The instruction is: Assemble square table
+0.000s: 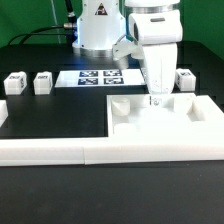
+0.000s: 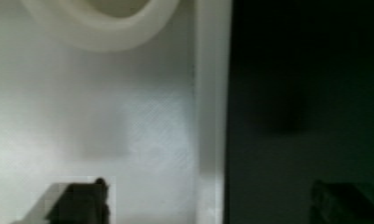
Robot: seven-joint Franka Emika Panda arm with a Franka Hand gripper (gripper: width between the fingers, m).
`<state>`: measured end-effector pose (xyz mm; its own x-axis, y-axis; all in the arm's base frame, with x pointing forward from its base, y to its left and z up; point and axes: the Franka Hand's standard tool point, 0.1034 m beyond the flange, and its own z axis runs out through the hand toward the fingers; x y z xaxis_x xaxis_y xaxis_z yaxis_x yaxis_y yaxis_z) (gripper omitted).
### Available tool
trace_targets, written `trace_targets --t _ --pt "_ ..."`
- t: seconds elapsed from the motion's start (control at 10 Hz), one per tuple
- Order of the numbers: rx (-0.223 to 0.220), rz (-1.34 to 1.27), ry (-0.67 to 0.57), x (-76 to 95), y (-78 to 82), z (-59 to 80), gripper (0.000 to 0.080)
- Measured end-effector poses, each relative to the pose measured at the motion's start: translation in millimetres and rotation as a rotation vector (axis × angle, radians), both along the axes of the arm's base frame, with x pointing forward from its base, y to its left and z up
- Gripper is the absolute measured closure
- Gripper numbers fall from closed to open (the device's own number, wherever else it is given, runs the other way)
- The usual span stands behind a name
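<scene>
Exterior view, left to right: we record two leg posts, the marker board, the gripper over the square table slab, and a third leg post. The wrist view confirms fingers spread wide, holding nothing, near a corner hole.

Bright, even light falls from above in the exterior view. The slab is close to blown out, and only soft grey shadows inside its rim and corner holes give it shape. The black counter swallows the light and shows a faint sheen. The arm glares white on its casing. The whole picture is coarse and soft, so the tags on the marker board read as blocks of contrast only. The wrist view is dim and out of focus: one half pale grey, the other near black, with a smeared edge between. The fingers of the hand are dark blurs without detail.
</scene>
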<state>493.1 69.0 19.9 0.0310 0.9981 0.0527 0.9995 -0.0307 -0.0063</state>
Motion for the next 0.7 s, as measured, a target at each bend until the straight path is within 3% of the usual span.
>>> trace_targets --t 0.2,0.7 --pt "0.000 0.000 0.000 -0.1 -0.2 0.0 0.0152" --pt "0.001 -0.040 0.001 -1.0 -0.6 1.3 0.0151"
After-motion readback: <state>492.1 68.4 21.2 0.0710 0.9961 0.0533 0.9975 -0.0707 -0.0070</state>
